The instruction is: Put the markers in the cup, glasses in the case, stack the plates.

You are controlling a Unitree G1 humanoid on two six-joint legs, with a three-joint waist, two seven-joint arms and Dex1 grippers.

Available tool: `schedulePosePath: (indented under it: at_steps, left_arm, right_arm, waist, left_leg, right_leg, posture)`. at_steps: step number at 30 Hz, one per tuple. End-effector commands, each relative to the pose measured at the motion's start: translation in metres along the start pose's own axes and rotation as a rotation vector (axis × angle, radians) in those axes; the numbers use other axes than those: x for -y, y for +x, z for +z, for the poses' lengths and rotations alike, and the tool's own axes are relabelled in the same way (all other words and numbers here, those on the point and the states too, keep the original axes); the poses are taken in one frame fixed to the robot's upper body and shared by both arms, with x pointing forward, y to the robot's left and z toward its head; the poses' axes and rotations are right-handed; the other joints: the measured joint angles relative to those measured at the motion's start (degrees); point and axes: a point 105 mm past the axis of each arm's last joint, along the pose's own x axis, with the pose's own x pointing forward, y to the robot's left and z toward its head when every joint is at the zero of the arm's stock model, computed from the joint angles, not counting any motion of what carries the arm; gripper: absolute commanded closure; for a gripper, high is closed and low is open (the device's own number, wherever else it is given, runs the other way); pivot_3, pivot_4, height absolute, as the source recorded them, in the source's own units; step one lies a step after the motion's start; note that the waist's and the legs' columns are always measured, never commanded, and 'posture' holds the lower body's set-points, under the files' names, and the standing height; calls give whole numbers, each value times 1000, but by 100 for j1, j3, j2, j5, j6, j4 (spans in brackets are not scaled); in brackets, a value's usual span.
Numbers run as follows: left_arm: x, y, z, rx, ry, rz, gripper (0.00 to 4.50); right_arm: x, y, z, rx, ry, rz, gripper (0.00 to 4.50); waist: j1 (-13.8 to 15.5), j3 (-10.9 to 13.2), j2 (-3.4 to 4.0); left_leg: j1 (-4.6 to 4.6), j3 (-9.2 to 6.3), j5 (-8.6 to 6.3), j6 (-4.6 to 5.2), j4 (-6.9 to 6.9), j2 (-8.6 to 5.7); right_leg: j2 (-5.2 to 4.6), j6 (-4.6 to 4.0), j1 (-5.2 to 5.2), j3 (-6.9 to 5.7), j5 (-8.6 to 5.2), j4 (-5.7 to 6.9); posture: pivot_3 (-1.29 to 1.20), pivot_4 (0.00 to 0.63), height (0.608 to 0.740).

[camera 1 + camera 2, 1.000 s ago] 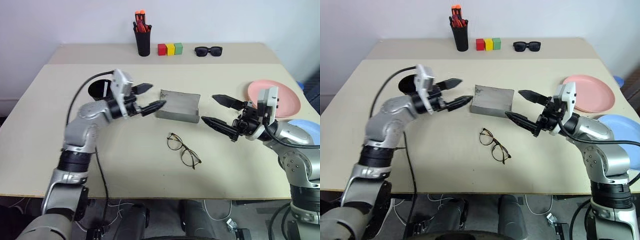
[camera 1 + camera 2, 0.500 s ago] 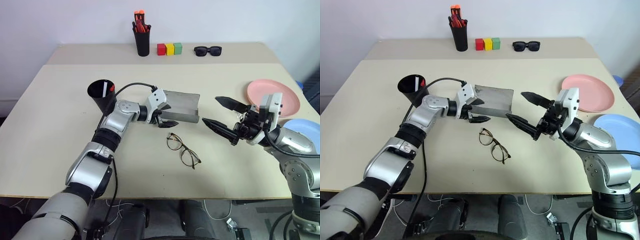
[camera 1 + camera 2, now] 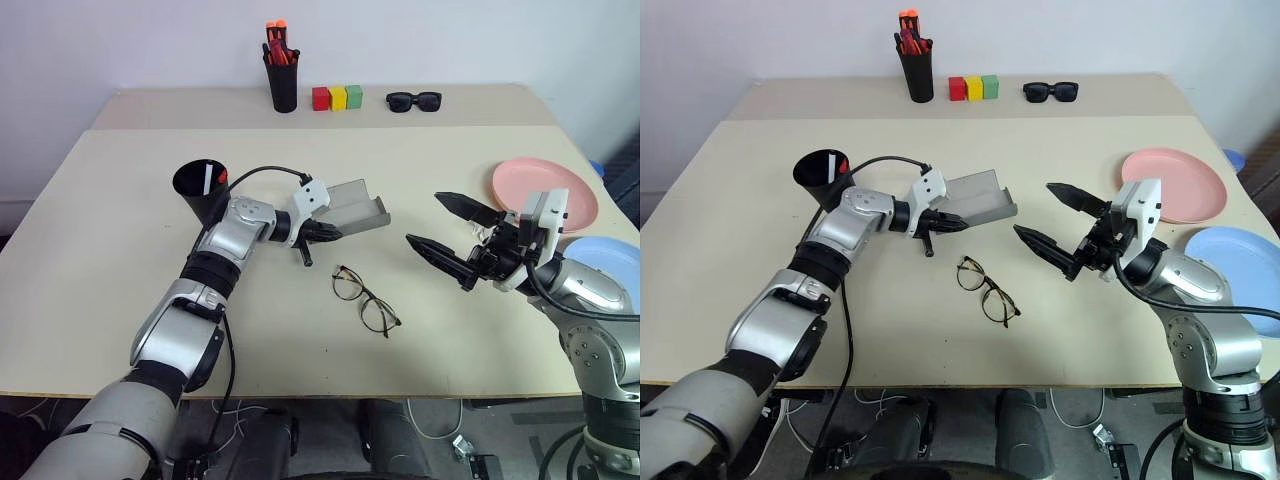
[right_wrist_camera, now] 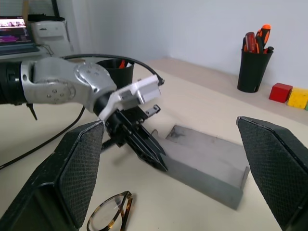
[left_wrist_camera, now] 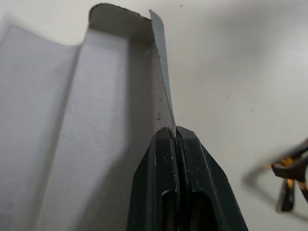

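Left eye view: at frame centre, the left gripper [image 3: 322,232] is clamped on the near wall of the open grey case [image 3: 357,207], which seems tilted off the table [image 3: 120,290]. Wire-framed glasses [image 3: 366,300] lie just below it. Right of centre, the right gripper [image 3: 448,233] hovers, fingers spread wide. Black cup [image 3: 203,190] sits left; pink plate [image 3: 545,190] and blue plate [image 3: 612,258] far right.

glasses [image 3: 366,301] before case [image 3: 355,209], cup [image 3: 200,187] left, plates [image 3: 545,190] right
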Motion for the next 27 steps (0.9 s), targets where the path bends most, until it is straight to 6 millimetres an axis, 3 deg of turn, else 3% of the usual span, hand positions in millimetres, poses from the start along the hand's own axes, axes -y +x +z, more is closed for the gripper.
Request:
schedulePosePath:
  at_steps: [1,7,11,14,19,21,27]
  left_arm:
    - [2,-27,8,29,31,-27,4449]
    - [30,-59,-10,-60,32,-165,4449]
    - [41,-70,-13,-66,26,-210,4449]
    - [42,-78,-30,-120,96,-211,4449]
    - [42,-83,-25,-21,105,-230,4449]
    - [38,-85,-34,-53,170,-227,4449]
    - [28,-77,-30,84,150,-245,4449]
  right_arm:
    - [-4,1,11,32,-42,20,0]
    - [-4,4,10,32,-40,34,0]
    - [-3,6,10,34,-43,41,0]
    - [-3,7,11,33,-45,47,0]
    - [-2,8,12,31,-49,50,0]
    - [-2,8,12,30,-51,53,0]
    - [-3,10,13,32,-51,61,0]
  waist:
    - [-12,-1,2]
    - [34,0,1]
    - [48,0,2]
    - [33,0,2]
    - [36,0,2]
    - [40,0,2]
    - [50,0,2]
  left_leg:
    - [3,0,0,0,-1,1]
    - [-4,-3,0,0,6,1]
    - [-2,-5,0,0,4,2]
    - [1,-4,0,0,5,2]
    - [1,-4,0,0,2,5]
    - [-1,-4,0,0,3,4]
    - [-3,-3,0,0,7,3]
  right_leg:
    - [1,0,0,0,0,1]
    - [1,0,0,0,0,2]
    - [1,-1,0,0,0,4]
    - [1,-1,2,0,0,5]
    - [3,-2,1,0,0,4]
    - [3,-2,1,0,0,3]
    - [3,-2,1,-1,0,4]
  posture:
    - [0,150,740]
    - [0,150,740]
    - [0,150,740]
    - [0,150,740]
    - [0,150,740]
    - [0,150,740]
    - [0,150,740]
